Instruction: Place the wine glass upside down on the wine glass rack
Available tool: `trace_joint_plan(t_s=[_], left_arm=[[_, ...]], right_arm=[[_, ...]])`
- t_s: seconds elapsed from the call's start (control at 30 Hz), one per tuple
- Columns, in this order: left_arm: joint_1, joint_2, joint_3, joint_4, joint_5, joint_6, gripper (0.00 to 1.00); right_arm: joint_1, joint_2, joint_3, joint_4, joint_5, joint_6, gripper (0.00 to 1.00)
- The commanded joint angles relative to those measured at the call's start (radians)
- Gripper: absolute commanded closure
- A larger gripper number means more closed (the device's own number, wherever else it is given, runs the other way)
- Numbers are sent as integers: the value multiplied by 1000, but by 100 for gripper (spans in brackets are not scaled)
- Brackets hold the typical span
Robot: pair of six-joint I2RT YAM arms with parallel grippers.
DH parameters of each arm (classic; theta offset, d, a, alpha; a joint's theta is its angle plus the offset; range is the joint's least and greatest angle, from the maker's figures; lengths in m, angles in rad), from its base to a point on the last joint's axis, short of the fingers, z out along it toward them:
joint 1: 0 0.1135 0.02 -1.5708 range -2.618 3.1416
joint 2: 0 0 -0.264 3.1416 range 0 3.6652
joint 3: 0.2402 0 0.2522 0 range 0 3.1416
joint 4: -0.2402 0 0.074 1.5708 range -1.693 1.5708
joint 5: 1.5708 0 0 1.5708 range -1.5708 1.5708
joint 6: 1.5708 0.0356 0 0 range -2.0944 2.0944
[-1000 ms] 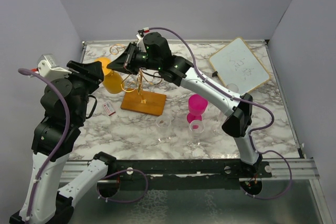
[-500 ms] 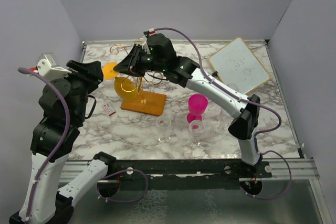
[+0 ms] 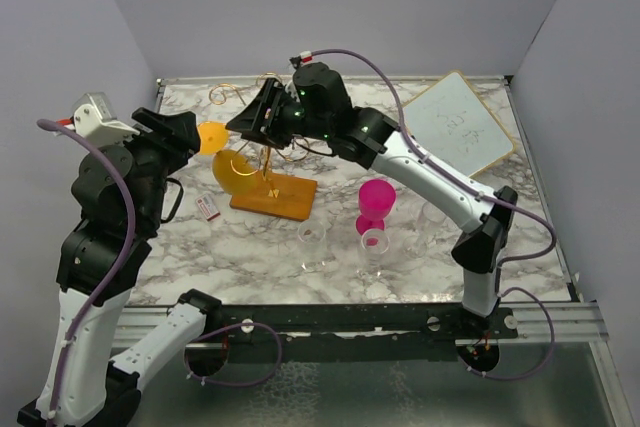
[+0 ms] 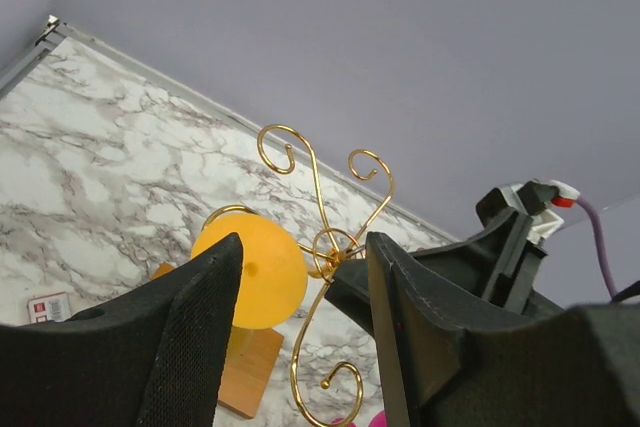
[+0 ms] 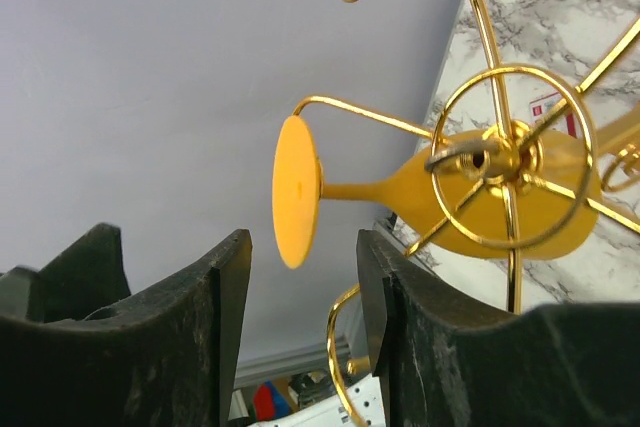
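The orange wine glass [image 3: 237, 172] hangs tilted on the gold wire wine glass rack [image 3: 268, 152]. Its foot [image 3: 211, 137] points up and left and its bowl hangs low beside the wooden base [image 3: 273, 196]. My right gripper [image 3: 252, 120] is open just right of the foot. In the right wrist view the foot [image 5: 296, 190] sits just beyond the open right gripper [image 5: 303, 282], apart from both fingers, and the stem runs to the bowl [image 5: 440, 209]. My left gripper [image 4: 303, 247] is open and holds nothing. It faces the glass [image 4: 255, 269] and the rack [image 4: 318, 187].
A pink glass [image 3: 376, 202] and two clear glasses [image 3: 314, 242] [image 3: 373, 247] stand right of the wooden base. A whiteboard [image 3: 458, 125] lies at the back right. A small card [image 3: 208, 207] lies left of the base.
My right gripper has opened, let go of the orange glass and drawn back to the right. The glass now hangs on the rack with its bowl swung lower. The left jaws widened slightly.
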Motion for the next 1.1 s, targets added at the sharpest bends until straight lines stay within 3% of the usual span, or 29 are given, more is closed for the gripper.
trace_joint_plan(t_s=[0.0, 0.3, 0.47, 0.63, 0.73, 0.93, 1.07], left_arm=[[1, 8, 33, -3, 60, 53, 44], [1, 29, 64, 0, 182, 138, 41], [2, 49, 90, 18, 261, 202, 41], [2, 64, 89, 74, 308, 243, 40], [1, 68, 77, 122, 351, 267, 40], [2, 83, 67, 204, 414, 331, 40], [2, 83, 58, 236, 407, 352, 40]], right_arm=[[6, -141, -65, -29, 103, -51, 52], [6, -406, -265, -80, 328, -319, 52], [6, -532, -350, -263, 575, -476, 52], [5, -596, -437, -486, 762, -492, 52], [5, -618, -505, -552, 760, -490, 52], [5, -588, -637, -609, 559, -502, 53], [5, -535, -675, -650, 514, -461, 55]])
